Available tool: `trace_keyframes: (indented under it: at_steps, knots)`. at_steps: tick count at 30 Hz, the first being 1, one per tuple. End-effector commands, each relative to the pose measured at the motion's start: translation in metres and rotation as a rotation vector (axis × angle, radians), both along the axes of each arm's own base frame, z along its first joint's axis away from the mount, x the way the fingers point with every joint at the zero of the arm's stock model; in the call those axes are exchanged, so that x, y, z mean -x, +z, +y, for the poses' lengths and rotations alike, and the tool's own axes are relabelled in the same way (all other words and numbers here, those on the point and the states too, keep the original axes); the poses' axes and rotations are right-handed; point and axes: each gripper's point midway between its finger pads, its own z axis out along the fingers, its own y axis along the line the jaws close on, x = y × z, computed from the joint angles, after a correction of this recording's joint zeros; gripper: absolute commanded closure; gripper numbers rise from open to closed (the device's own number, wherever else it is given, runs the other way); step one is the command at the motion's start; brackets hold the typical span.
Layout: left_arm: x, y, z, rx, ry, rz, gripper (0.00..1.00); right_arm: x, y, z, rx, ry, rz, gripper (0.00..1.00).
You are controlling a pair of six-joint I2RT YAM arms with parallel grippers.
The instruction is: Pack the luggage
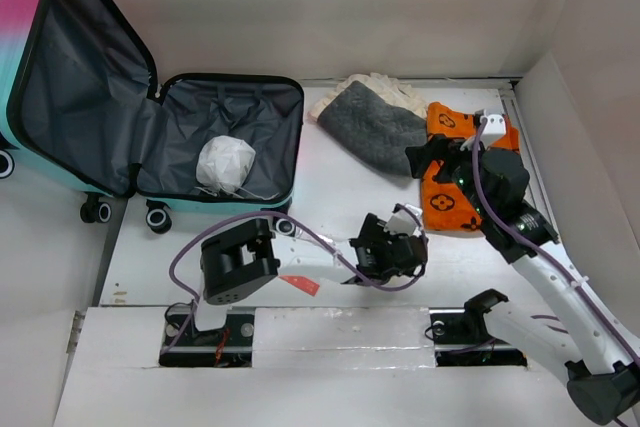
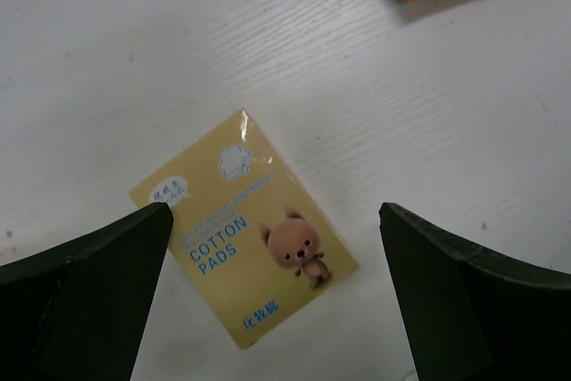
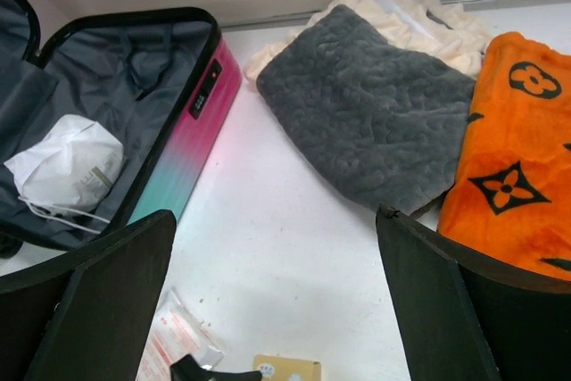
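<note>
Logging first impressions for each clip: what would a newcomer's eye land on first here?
The open luggage at far left, pink-and-teal shell, with a white drawstring bag lying in its grey lining. Next, the bright orange patterned towel at right beside a grey cloth. Under the open left claw lies a yellow cotton pads packet.

Both tools stand open.
The left tool (image 1: 392, 247) faces down, fingers wide apart; the right tool (image 1: 447, 155), beyond it and to its right, is spread too.
</note>
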Motion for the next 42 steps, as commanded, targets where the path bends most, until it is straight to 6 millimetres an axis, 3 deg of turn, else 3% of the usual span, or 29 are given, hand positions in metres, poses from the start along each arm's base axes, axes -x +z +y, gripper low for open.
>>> trace_keyframes:
  at_steps: [1, 3, 9, 12, 14, 17, 22, 27, 30, 36, 39, 40, 42]
  knots:
    - [0.002, 0.03, 0.013, 0.068, 0.095, -0.07, 0.0, 0.003, 0.004, 0.002, 0.003, 0.028, -0.022, 0.0]
    - [0.011, 0.046, 0.01, 0.145, 0.104, -0.1, 0.0, 0.004, 0.004, 0.004, 0.002, 0.037, -0.022, 0.0]
    - [0.014, 0.045, 0.038, 0.18, 0.204, -0.114, 0.0, 0.006, 0.009, 0.005, 0.001, 0.051, -0.042, 0.0]
    - [0.019, 0.031, 0.037, 0.157, 0.181, -0.082, 0.0, 0.008, 0.007, 0.009, -0.002, 0.076, -0.041, 0.0]
    - [0.021, 0.032, 0.023, 0.167, 0.164, -0.059, 0.0, 0.008, 0.004, 0.014, -0.001, 0.102, -0.032, 0.0]
    - [0.025, 0.015, 0.016, 0.131, 0.144, -0.029, 0.0, 0.008, 0.006, 0.016, -0.006, 0.112, -0.04, 0.0]
    - [0.027, 0.016, 0.001, 0.14, 0.147, -0.004, 0.0, 0.013, 0.004, 0.022, 0.001, 0.142, -0.043, 0.0]
    - [0.026, -0.009, 0.007, 0.035, 0.195, 0.003, 0.0, 0.017, -0.001, 0.028, 0.005, 0.164, -0.033, 0.0]
    - [0.023, -0.012, -0.001, 0.062, 0.186, 0.016, 0.0, 0.017, -0.001, 0.028, 0.005, 0.164, -0.033, 0.0]
    - [0.003, -0.023, 0.011, 0.072, 0.217, 0.022, 0.0, 0.017, -0.005, 0.029, 0.01, 0.164, -0.025, 0.0]
    - [-0.005, -0.016, 0.016, 0.06, 0.248, -0.031, 0.08, 0.019, 0.0, 0.03, 0.0, 0.176, -0.043, 0.0]
    - [-0.005, -0.021, 0.019, 0.038, 0.248, -0.029, 0.12, 0.017, -0.008, 0.031, 0.009, 0.176, -0.023, 0.0]
    - [-0.006, -0.02, 0.02, 0.037, 0.253, -0.039, 0.23, 0.018, -0.008, 0.033, 0.008, 0.185, -0.023, 0.0]
